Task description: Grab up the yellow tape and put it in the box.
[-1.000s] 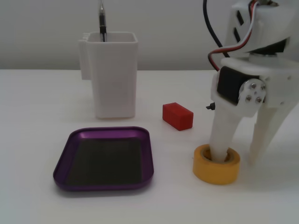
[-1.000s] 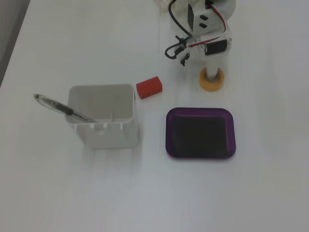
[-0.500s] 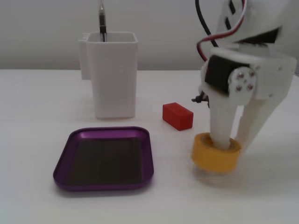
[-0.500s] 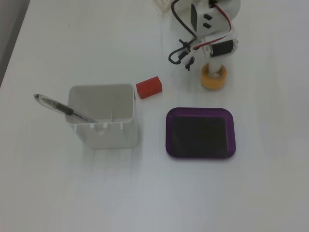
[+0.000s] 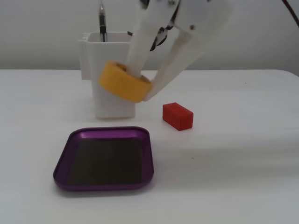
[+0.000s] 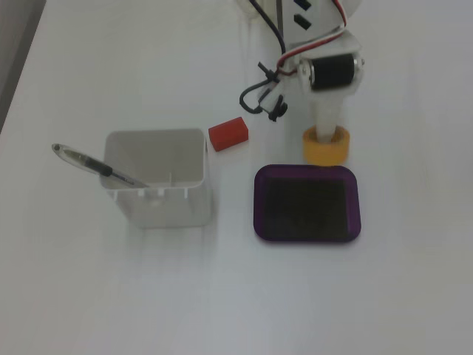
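The yellow tape hangs tilted in the air, above the table and in front of the white container. My gripper is shut on it, with one white finger down through the hollow core and the other against the roll's outer wall. In the fixed view from above, the yellow tape sits under my gripper, just past the far rim of the box. The box is a shallow purple tray with a dark bottom, and nothing lies in it.
A tall white container holding a pen stands behind the box. A small red block lies on the table to the right of it; from above, the red block sits between the container and the arm.
The tape has left the table: the gripper lifted it and carried it left in the side view, toward the box. Nothing else moved.
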Available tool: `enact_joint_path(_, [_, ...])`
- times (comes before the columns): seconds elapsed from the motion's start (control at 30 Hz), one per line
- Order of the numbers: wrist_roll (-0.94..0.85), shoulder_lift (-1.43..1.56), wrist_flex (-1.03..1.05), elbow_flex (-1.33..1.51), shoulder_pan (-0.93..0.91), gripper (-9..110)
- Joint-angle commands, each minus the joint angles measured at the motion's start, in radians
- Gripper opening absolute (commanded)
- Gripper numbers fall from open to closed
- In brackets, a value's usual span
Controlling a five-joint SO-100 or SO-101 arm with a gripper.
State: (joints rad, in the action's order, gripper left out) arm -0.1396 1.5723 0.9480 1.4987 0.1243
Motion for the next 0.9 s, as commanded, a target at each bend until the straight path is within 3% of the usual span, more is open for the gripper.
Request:
enact_joint_path(0.0, [0.005,-0.150,-0.015,-0.186,-0.009,-1])
enact_joint_path(0.4, [0.008,-0.545,0.051,-0.492,-0.008,-1])
enact_joint_path(0.7, [0.003,-0.584,0.127,-0.526,-0.006,0])
enact_joint_path(0.87, [0.006,-0.566,0.222,-0.595,-0.003,8])
